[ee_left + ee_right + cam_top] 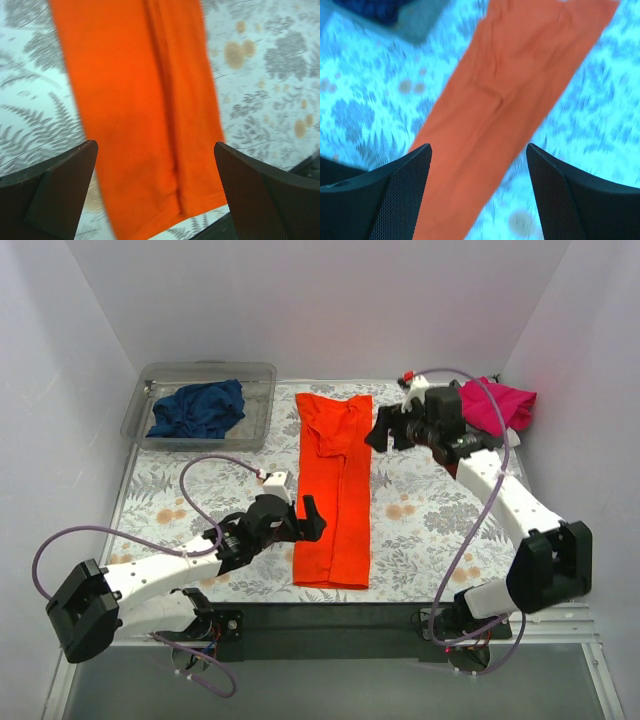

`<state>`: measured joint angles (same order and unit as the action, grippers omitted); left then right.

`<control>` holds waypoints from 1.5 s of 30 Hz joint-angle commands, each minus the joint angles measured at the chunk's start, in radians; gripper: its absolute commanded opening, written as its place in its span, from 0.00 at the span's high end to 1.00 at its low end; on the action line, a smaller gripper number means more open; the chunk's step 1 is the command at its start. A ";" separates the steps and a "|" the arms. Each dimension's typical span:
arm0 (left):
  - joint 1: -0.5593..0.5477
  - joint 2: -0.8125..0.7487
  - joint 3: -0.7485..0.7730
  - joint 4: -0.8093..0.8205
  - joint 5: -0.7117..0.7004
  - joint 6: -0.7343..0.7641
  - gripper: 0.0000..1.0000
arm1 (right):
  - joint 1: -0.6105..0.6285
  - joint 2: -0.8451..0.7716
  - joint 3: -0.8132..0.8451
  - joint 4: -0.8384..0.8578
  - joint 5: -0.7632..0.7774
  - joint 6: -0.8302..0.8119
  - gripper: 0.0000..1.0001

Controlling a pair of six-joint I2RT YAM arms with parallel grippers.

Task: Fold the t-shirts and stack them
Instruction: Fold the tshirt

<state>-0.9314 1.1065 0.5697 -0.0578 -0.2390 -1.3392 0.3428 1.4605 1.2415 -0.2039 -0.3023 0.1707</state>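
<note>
The orange-red t-shirt (335, 490) lies folded into a long narrow strip down the middle of the table, also in the left wrist view (145, 115) and the right wrist view (505, 110). My left gripper (304, 517) hovers open over the left edge of its near half, nothing between the fingers (60, 190). My right gripper (385, 430) is open beside the strip's far right edge, holding nothing. A navy blue t-shirt (198, 408) is crumpled in the clear tub (258, 420). The magenta-pink t-shirt (497, 405) sits bunched at the back right, behind the right arm.
The floral tablecloth (430, 510) covers the table. White walls close in on the left, back and right. The table's dark near edge (330, 615) runs between the arm bases.
</note>
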 commanded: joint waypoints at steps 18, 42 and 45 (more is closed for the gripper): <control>0.055 -0.040 -0.145 -0.146 0.237 -0.094 0.08 | 0.303 -0.525 -0.735 -0.029 0.143 0.295 0.32; 0.008 -0.073 -0.234 -0.246 0.379 -0.195 0.33 | 0.565 -0.520 -0.886 0.015 0.203 0.512 0.32; -0.004 -0.065 -0.237 -0.257 0.363 -0.204 0.36 | 0.585 -0.497 -0.890 0.052 0.203 0.526 0.32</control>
<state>-0.9184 1.0336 0.3668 -0.2218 0.1268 -1.5238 0.9051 0.9436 0.3614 -0.2192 -0.1223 0.6582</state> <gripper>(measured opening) 0.644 0.680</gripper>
